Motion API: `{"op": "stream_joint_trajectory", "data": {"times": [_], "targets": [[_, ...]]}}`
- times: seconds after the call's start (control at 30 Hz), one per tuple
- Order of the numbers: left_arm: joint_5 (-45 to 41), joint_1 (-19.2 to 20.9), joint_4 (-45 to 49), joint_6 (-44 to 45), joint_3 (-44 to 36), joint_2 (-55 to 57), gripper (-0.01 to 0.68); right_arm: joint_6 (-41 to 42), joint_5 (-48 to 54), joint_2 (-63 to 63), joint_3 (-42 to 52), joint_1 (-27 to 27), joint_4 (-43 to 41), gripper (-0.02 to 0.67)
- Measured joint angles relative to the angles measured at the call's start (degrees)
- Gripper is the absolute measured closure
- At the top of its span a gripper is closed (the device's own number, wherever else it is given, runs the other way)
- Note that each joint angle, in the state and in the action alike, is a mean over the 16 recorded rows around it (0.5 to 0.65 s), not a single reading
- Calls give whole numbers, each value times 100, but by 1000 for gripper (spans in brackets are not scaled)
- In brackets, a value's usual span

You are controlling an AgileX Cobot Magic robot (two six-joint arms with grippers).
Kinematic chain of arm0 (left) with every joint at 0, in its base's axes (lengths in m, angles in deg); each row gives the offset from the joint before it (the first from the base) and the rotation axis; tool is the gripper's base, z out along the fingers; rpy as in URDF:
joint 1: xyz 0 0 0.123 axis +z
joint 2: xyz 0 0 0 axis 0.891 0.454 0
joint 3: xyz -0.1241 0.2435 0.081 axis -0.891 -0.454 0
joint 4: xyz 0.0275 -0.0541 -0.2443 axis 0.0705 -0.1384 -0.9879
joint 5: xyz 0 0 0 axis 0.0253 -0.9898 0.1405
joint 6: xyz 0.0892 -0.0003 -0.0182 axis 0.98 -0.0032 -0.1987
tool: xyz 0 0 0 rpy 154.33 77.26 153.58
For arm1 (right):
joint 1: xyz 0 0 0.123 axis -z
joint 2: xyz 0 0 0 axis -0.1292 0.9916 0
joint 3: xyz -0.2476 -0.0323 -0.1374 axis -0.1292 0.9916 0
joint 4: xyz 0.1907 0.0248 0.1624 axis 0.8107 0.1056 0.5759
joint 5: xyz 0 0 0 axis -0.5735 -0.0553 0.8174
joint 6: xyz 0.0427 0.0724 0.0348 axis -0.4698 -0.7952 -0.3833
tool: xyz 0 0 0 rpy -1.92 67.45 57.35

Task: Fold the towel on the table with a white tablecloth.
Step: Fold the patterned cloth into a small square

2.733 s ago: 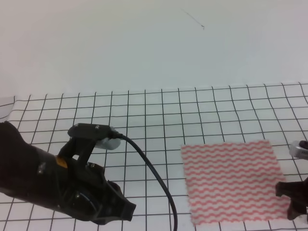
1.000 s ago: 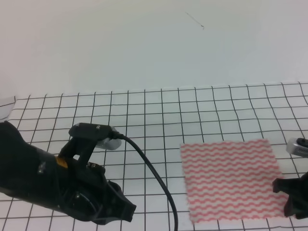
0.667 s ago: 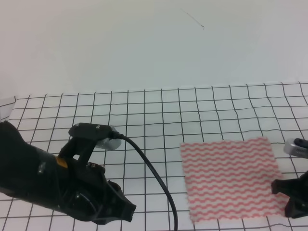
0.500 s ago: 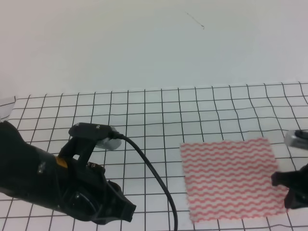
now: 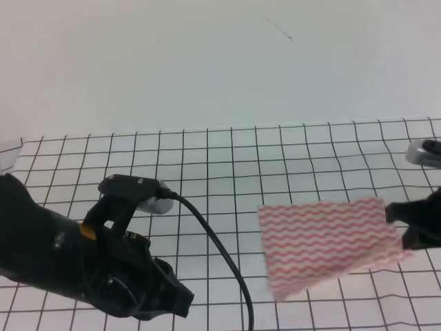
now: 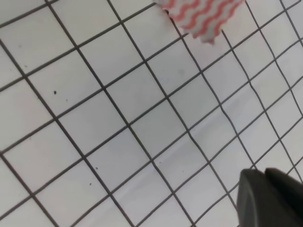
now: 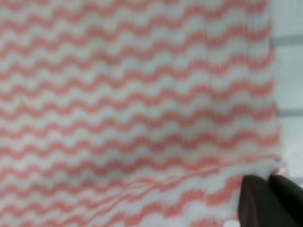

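At 4 o'clock on the table (image 5: 207, 152), your right gripper (image 5: 413, 227) has the towel (image 5: 324, 238) clamped by its near right corner. The corner is lifted off the tablecloth (image 5: 227, 172) and the near edge slants up toward 3 o'clock. The far edge and left side lie flat on the grid. In the right wrist view the towel (image 7: 132, 94) fills the frame, with a raised crease running to the fingertips (image 7: 270, 201), which look pressed together on the cloth.

Your left gripper (image 5: 162, 296) sits idle at 8 o'clock, well apart from the towel. Its wrist view shows only a towel corner (image 6: 201, 19) at 12 o'clock and dark fingertips (image 6: 267, 198) at 5 o'clock; they look together, but you cannot tell for sure.

Judged step: first fold just begun, corner picked up, nothing laid over yet. Next move calls for carrying the held corner over toward the opposite side, keeping it low so the flat part doesn't drag, lining up the edges before letting go. One corner only is held, so the fold may go diagonal.
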State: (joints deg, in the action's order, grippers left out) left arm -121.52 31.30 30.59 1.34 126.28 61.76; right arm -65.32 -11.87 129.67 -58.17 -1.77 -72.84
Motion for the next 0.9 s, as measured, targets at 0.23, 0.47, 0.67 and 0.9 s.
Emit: {"op": "stream_joint_trajectory", "data": {"times": [0.23,0.47,0.67,0.9], "targets": [[216,0,23,210,0,0,673,-3,-224,405,-463,0,-53,626],[271,0,33,333,0,0,673,-3,-377,957,-968,0,-91,627],[158,0,28,340,0,0,673,-3,-475,1351,-1314,0,-97,627],[69,0,19,340,0,0,673,-3,-571,1570,-1506,0,-176,625]]}}
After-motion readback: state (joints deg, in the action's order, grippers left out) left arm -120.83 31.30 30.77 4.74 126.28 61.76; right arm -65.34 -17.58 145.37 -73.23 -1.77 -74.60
